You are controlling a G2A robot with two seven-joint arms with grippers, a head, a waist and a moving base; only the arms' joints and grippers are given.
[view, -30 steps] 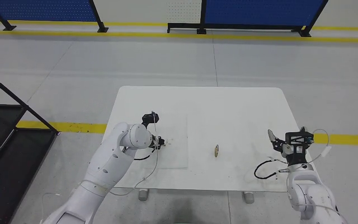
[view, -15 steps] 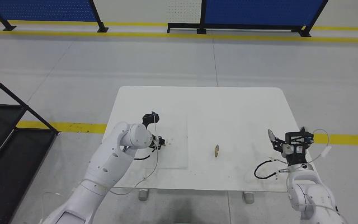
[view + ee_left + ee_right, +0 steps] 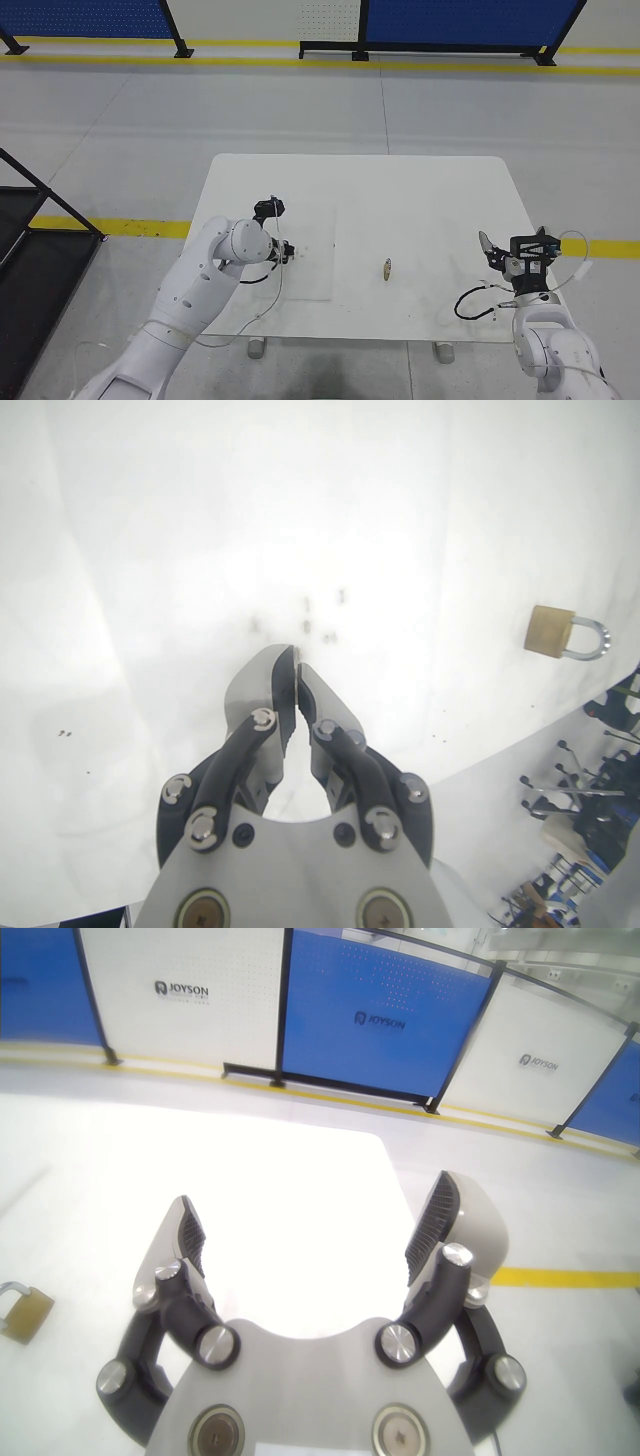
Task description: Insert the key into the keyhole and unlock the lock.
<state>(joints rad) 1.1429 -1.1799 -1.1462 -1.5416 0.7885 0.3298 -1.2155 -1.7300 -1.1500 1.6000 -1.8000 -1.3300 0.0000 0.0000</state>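
A brass padlock (image 3: 387, 267) with a silver shackle lies flat on the white table (image 3: 420, 190), right of the middle; it also shows as the padlock (image 3: 550, 631) and the padlock (image 3: 25, 1313). My left gripper (image 3: 291, 250) hangs low over the table's left half, well left of the lock. In its own view the left gripper (image 3: 297, 657) is shut, and a thin metal sliver between the tips looks like the key. My right gripper (image 3: 513, 240) stands open near the table's right edge; the right gripper (image 3: 315, 1198) holds nothing.
A thin white sheet (image 3: 310, 285) lies under the left gripper. Small dark specks (image 3: 306, 625) dot the table just ahead of the left fingertips. Blue and white partition panels (image 3: 380, 1028) stand across the floor beyond the table.
The left gripper has stayed in about the same place. The padlock and the right arm have not moved.
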